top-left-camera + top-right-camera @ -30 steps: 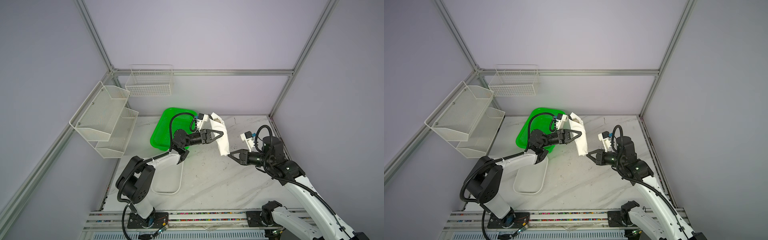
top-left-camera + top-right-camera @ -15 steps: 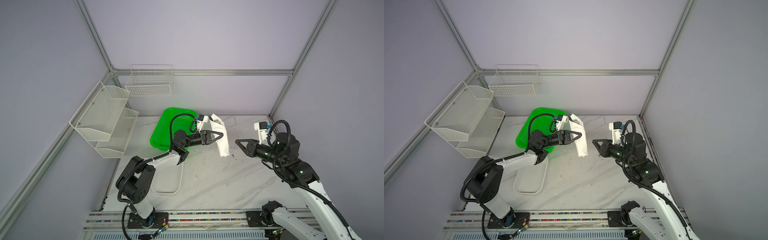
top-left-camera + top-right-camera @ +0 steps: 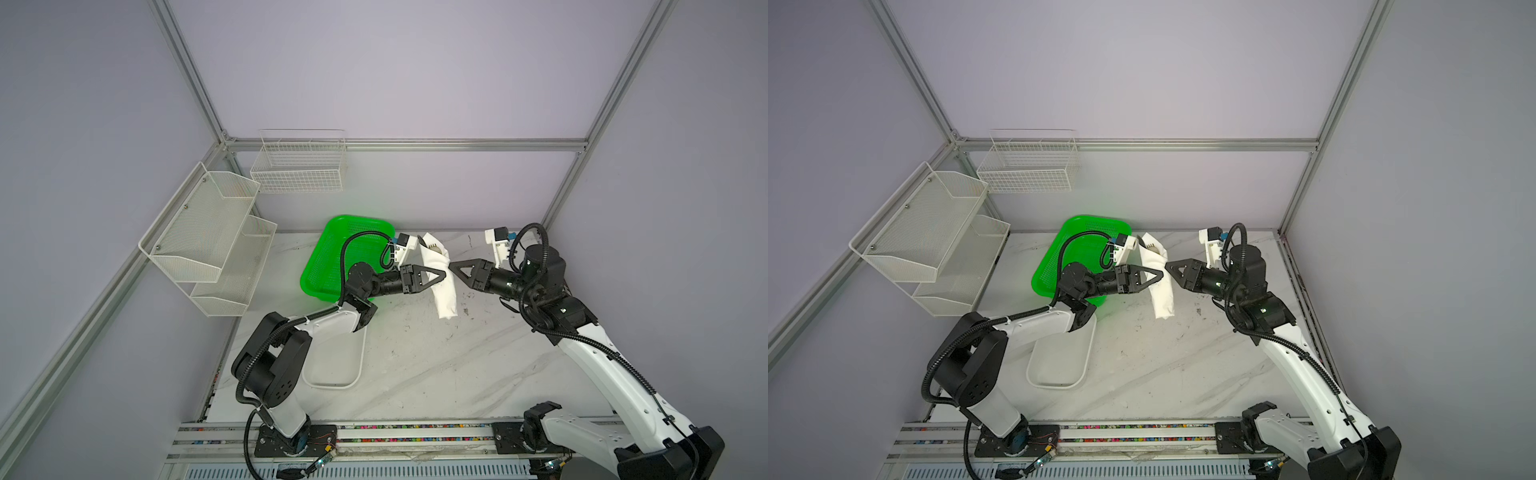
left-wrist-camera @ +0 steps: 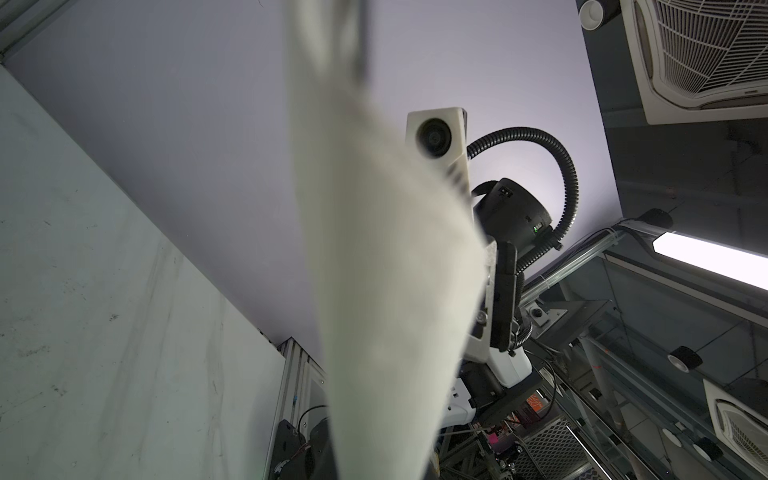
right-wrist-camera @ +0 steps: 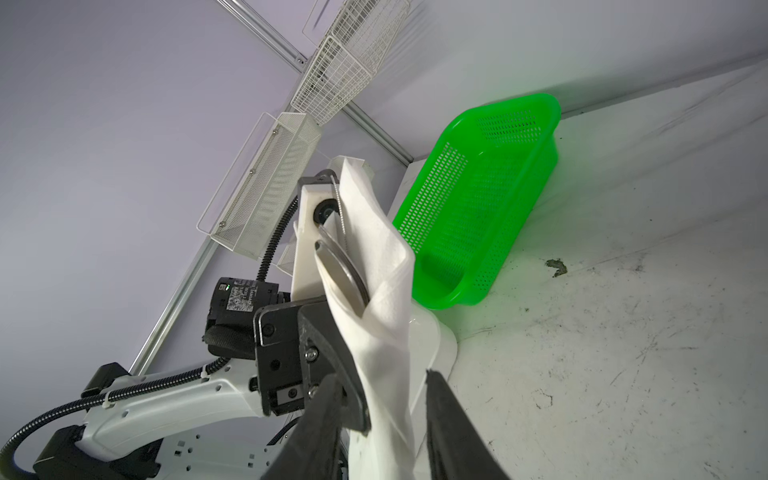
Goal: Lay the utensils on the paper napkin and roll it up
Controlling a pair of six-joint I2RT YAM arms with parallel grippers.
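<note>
The right pincer [image 3: 453,266] has swung from the roll's lower end to its middle, jaws parted astride the paper napkin [image 3: 444,293]. The left pincer [image 3: 443,275] clamps it above the surface [image 3: 415,365]; the utensils [image 5: 343,270] lie mostly hidden inside, tips showing.

One napkin [image 3: 444,291], one basket [image 3: 325,270], one tray [image 3: 332,368], two racks [image 3: 208,224]

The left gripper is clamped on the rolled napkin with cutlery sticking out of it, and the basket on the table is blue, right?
The basket is green, not blue, as the right wrist view shows plainly. The rest stands: the left gripper is clamped on the rolled paper napkin, utensils sticking out.
</note>
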